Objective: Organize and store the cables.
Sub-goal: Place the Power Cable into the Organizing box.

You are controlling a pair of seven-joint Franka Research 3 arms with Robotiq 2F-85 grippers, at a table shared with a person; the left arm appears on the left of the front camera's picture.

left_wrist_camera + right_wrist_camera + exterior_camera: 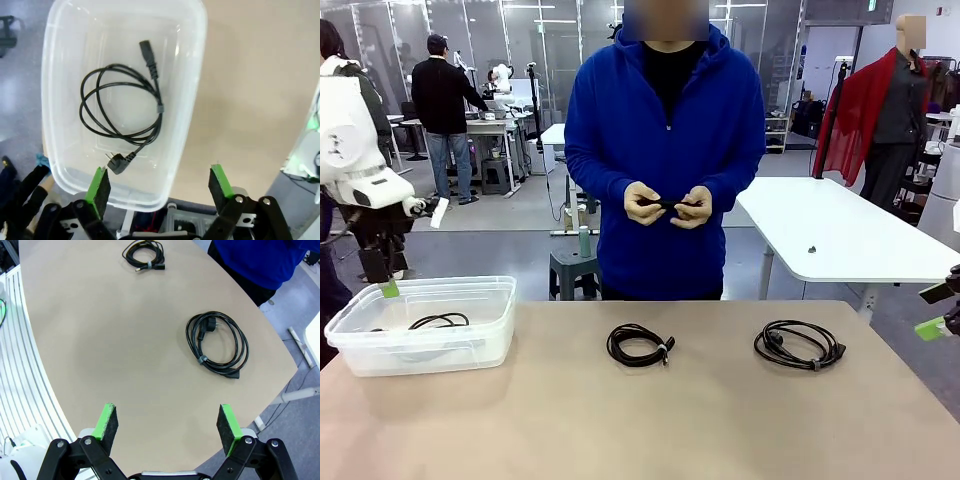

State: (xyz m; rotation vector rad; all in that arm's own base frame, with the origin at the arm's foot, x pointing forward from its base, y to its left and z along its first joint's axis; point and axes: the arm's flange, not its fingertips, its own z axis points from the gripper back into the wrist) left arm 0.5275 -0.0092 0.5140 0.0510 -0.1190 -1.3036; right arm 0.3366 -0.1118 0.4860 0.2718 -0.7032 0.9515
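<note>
Layout of the cable-tidying task. Tub coil (122, 107) lies flat and loosely looped inside the clear tub (470, 287) at the lower left of the front view. Centre coil (639, 344), bound by a strap, rests on the bare worktop (700, 430) near mid-frame. Right coil (800, 345), also strapped and ending in a chunky plug, lies to the right of it, well apart. The person at the far edge holds a small dark item (668, 204) between both palms (too small to identify; perhaps a strap or another cord).

Left hand (159, 175) hangs above the tub's rim, fingers spread wide, gripping nothing. Right hand (166, 415) hovers at the right edge of the front view, likewise spread and empty; in its wrist view the right coil lies ahead, toward the upper right.

Handling, as a judgement: the cords look light, limp and smooth-sheathed. A coil pinched by a single strand would likely sag or unwind. The safer hold is across the whole bundle at the strap, where the turns are bound together.
</note>
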